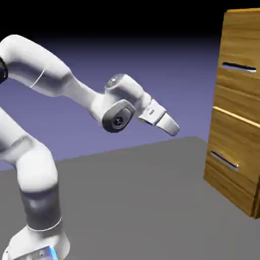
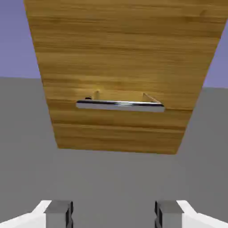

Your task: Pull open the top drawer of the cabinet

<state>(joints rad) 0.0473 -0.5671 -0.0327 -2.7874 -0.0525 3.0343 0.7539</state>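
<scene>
Gripper (image 2: pixel 114 214) fingertips are seen in front of the cabinet (image 1: pixel 244 9), parted, with nothing held between them. In the exterior view, the white arm (image 1: pixel 38 66) is stretched toward the cabinet, the gripper being tipped downward and kept well apart from its front. The top drawer (image 1: pixel 238 86) is set in the cabinet's upper half, shut, with its thin silver handle (image 1: pixel 238 67) untouched.

The approach appears to be in hand, the pull not yet begun. For the next move, the gripper should be raised and levelled toward the cabinet's upper handle, then closed around it.

Both handles are shown only in the exterior view. In the hand view, one bar (image 2: pixel 120 105) is shown near the cabinet's bottom edge, probably the lower drawer's; the parted fingertips are made plain only there.
</scene>
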